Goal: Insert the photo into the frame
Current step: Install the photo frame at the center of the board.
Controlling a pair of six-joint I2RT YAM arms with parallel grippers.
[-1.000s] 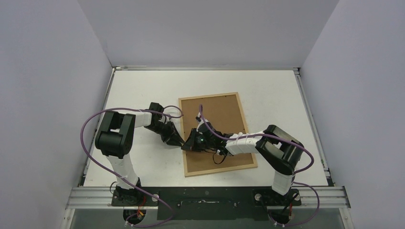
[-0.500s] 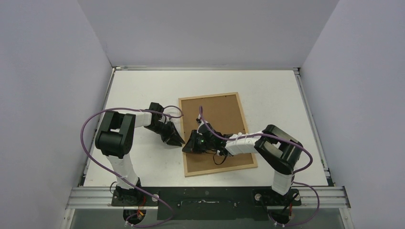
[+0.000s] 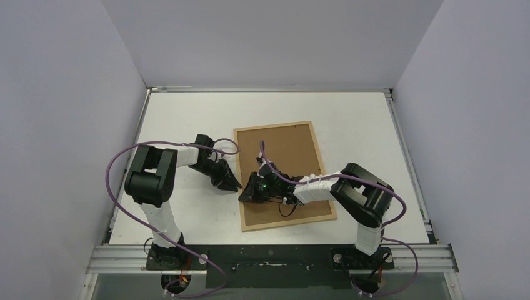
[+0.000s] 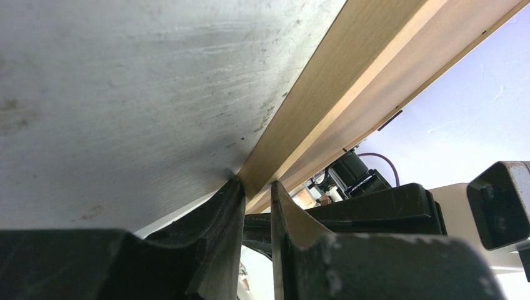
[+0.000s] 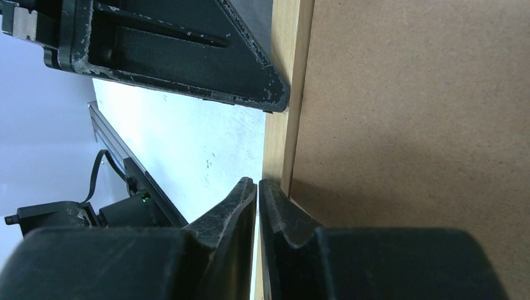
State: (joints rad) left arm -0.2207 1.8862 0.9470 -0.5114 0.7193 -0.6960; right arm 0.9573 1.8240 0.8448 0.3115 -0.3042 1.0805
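The frame [image 3: 287,144] lies flat on the table with its plain brown board facing up and a thin light-wood rim around it. The photo is out of view. My left gripper [image 3: 237,185] reaches in low from the left. Its fingertips [image 4: 232,187] sit narrowly apart on the frame's left rim [image 4: 325,81], pinching it. My right gripper [image 3: 244,194] lies across the board and points at the same left rim. In the right wrist view its jaws [image 5: 257,182] are pressed almost together with nothing between them, just beside the rim [image 5: 289,62]. The left gripper's black finger [image 5: 187,56] touches that rim further along.
The white table [image 3: 187,119] is walled in by pale panels on three sides. A metal rail [image 3: 269,256] with both arm bases runs along the near edge. Purple cables loop off both arms, one over the board [image 3: 261,150].
Both arms have hardly moved. The right wrist has crept slightly toward the frame's left rim, and the left gripper stays at that rim.
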